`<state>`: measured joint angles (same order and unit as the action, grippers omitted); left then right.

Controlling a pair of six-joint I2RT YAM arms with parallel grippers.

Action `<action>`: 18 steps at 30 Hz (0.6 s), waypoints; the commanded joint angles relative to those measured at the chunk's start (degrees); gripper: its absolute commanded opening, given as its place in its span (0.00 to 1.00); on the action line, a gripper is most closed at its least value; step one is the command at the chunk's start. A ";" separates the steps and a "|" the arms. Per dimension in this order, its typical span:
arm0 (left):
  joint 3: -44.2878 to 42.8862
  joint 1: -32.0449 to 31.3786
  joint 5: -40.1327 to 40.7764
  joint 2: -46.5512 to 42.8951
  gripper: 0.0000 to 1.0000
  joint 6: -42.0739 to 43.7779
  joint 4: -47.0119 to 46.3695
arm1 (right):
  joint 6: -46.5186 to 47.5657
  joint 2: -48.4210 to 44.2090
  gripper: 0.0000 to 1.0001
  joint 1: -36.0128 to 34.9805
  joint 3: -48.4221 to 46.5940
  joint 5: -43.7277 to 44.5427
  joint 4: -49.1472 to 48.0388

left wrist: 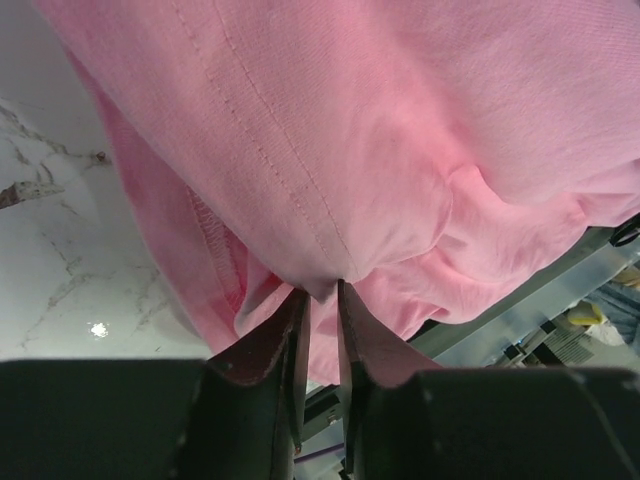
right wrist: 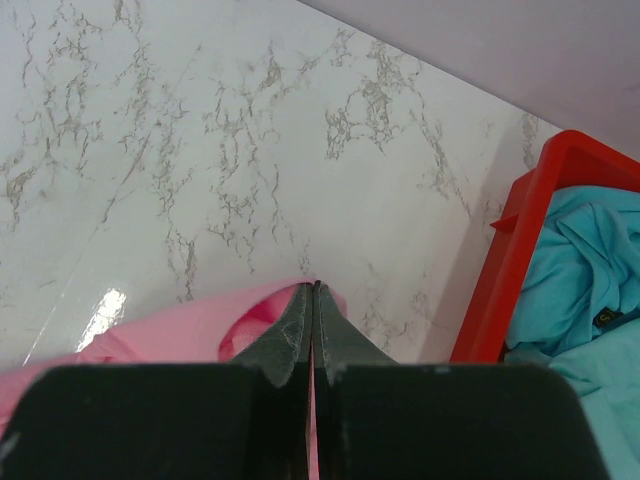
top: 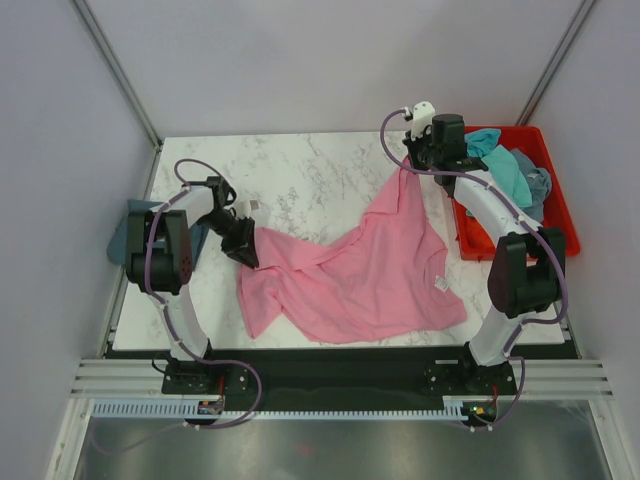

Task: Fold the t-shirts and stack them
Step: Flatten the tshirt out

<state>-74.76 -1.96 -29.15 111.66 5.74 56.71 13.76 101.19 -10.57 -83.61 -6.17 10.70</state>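
A pink t-shirt [top: 370, 270] with a small white neck label [top: 440, 284] lies spread and rumpled across the marble table [top: 300, 175]. My left gripper [top: 246, 256] is closing on the shirt's left edge; in the left wrist view the pink cloth [left wrist: 400, 150] is between my slightly open fingertips [left wrist: 322, 295]. My right gripper [top: 410, 168] is shut on the shirt's far corner, lifting it; the right wrist view shows pink cloth [right wrist: 180, 325] pinched at its tips [right wrist: 315, 287]. Turquoise [top: 500, 165] and grey-blue [top: 535, 185] t-shirts lie in the red crate. A slate-blue shirt [top: 125, 235] lies at the left edge.
The red plastic crate [top: 560, 215] stands at the table's right side, close to my right arm; it also shows in the right wrist view [right wrist: 520, 260]. Walls enclose the table at the back and on both sides.
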 commanded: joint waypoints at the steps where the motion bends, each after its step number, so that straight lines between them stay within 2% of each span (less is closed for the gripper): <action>1: -1.97 0.11 -1.70 0.41 0.23 -0.64 1.03 | 0.74 -2.13 0.00 -0.16 -0.23 0.55 -2.26; 4: -1.79 0.11 -2.05 -0.03 0.10 -0.38 1.30 | 0.74 -2.22 0.00 -0.24 -0.06 0.72 -2.52; 5: -1.79 0.11 -2.14 -0.21 0.03 -0.29 1.30 | 0.66 -2.40 0.00 -0.24 0.12 0.73 -2.44; 10: -2.05 0.11 -3.28 -2.67 0.02 0.24 1.56 | 0.92 -3.19 0.00 -0.24 -0.58 1.16 -2.26; 18: -5.91 -0.15 -3.73 -13.29 0.02 0.85 1.04 | 2.15 -7.05 0.00 -0.24 -3.57 2.30 -1.47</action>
<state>-76.31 -1.98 -30.65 104.84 5.72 57.41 14.74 98.76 -10.66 -83.72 -5.02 11.20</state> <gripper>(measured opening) 0.025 0.007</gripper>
